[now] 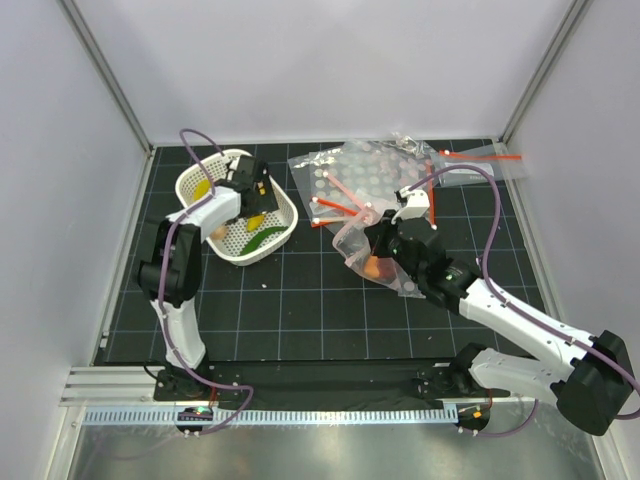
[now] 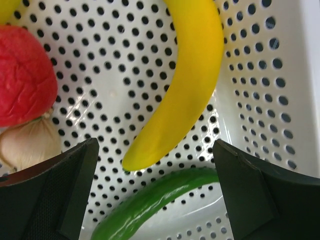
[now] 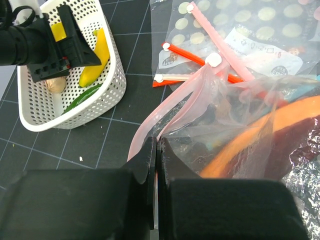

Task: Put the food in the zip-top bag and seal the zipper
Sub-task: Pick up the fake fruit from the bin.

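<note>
Left gripper (image 2: 155, 160) of mine is spread wide; the smooth banana (image 2: 187, 75) at twelve o'clock could slip when I squeeze.

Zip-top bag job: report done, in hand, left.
Done: an orange hot dog is in the zip-top bag. In hand: the right hand pinches the bag's edge; the open left hand hovers over the banana in the basket. Left: banana, green piece, red piece, then the unsealed zipper.

Gridded black table (image 1: 300, 310); basket (image 1: 232, 251), loose bags (image 1: 360, 175)
</note>
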### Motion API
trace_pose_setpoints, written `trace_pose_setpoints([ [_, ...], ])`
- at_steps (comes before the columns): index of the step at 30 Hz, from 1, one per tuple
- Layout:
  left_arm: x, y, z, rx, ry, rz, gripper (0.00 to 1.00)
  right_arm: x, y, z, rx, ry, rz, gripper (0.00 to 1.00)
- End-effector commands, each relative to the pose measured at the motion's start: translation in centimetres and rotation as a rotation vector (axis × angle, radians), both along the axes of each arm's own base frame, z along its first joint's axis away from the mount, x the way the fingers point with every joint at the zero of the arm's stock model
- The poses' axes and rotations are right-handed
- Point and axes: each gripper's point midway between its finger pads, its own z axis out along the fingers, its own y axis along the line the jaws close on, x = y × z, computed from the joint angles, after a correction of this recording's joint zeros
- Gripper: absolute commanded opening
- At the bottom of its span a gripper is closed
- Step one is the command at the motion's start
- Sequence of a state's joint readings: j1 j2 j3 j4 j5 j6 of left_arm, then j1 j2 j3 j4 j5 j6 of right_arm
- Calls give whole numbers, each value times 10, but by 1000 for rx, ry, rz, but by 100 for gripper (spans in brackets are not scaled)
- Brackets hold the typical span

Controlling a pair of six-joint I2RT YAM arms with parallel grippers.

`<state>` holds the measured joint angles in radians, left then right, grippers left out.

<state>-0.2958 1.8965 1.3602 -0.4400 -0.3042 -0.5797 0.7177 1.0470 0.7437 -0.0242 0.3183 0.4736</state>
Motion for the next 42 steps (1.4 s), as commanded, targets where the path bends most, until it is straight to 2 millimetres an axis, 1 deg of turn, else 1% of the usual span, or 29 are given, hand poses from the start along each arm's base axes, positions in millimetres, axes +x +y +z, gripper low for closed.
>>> trace_pose_setpoints([
  [1, 34, -4, 11, 22, -80, -18, 100, 8, 4, 33, 59, -76, -5, 1],
  [4, 43, -3, 7, 23, -71, -7, 99, 7, 4, 34, 62, -79, -7, 1],
  [5, 46, -4, 0, 23, -58, -6, 99, 8, 4, 33, 58, -78, -8, 1],
  [6, 50, -4, 2, 18, -62, -4, 96, 8, 3, 32, 56, -76, -8, 1],
  [10, 53, -3, -10, 7, -21, -2, 84, 7, 3, 34, 59, -79, -8, 1],
  [11, 53, -2, -14, 0, -11, -1, 71, 7, 3, 35, 60, -82, -9, 1],
  [14, 51, -5, -16, -26, -7, -9, 51, 7, 2, 35, 61, -82, -10, 1],
  [15, 49, -5, -17, -33, -5, -10, 40, 7, 2, 35, 61, -83, -12, 1],
  [17, 46, -8, -18, -54, 3, -19, 32, 7, 2, 35, 61, -82, -10, 1],
  [18, 45, -10, -16, -68, 1, -17, 23, 7, 2, 35, 62, -83, -11, 1],
  [20, 37, -12, -15, -91, 15, -15, 12, 7, 2, 35, 63, -84, -12, 1],
  [21, 35, -14, -11, -109, 8, -8, 9, 7, 2, 35, 62, -83, -11, 1],
  [22, 36, -15, 4, -129, -27, -4, 6, 7, 2, 34, 58, -81, -11, 1],
  [24, 25, -16, 12, -152, -40, -6, 2, 8, 2, 33, 58, -81, -12, 1],
  [25, 25, -18, 39, -185, -105, 0, 0, 7, 3, 34, 59, -81, -9, 1],
  [26, 16, -17, 38, -196, -104, 2, 0, 7, 3, 32, 56, -78, -8, 1],
  [27, 11, -20, 46, -221, -125, -8, 0, 7, 3, 33, 56, -79, -7, 1],
  [28, 11, -22, 59, -249, -168, -7, 0, 7, 3, 34, 58, -81, -4, 1],
  [29, 0, -24, 72, -271, -197, -18, 0, 8, 3, 34, 55, -82, -6, 1],
  [30, -4, -27, 84, -291, -228, -28, 0, 8, 4, 33, 52, -82, -3, 1],
  [32, -17, -39, 108, -327, -290, -67, 0, 8, 4, 34, 52, -85, -2, 1],
  [34, -24, -46, 124, -330, -325, -88, 0, 8, 3, 32, 45, -83, -4, 1],
  [35, -33, -52, 139, -342, -358, -111, 0, 9, 3, 32, 43, -81, -4, 1],
  [37, -43, -60, 155, -355, -396, -139, 0, 8, 5, 32, 40, -83, 5, 1],
  [38, -55, -71, 164, -362, -421, -176, 0, 8, 5, 33, 41, -82, 9, 1],
  [39, -60, -79, 173, -376, -452, -203, 0, 7, 8, 35, 48, -86, 24, 1],
  [40, -66, -86, 179, -383, -473, -226, 0, 4, 13, 35, 55, -84, 56, 1],
  [41, -78, -99, 177, -379, -479, -272, 0, 2, 17, 36, 63, -83, 81, 1],
  [42, -85, -103, 197, -396, -546, -294, 0, 1, 21, 39, 75, -84, 102, 1],
])
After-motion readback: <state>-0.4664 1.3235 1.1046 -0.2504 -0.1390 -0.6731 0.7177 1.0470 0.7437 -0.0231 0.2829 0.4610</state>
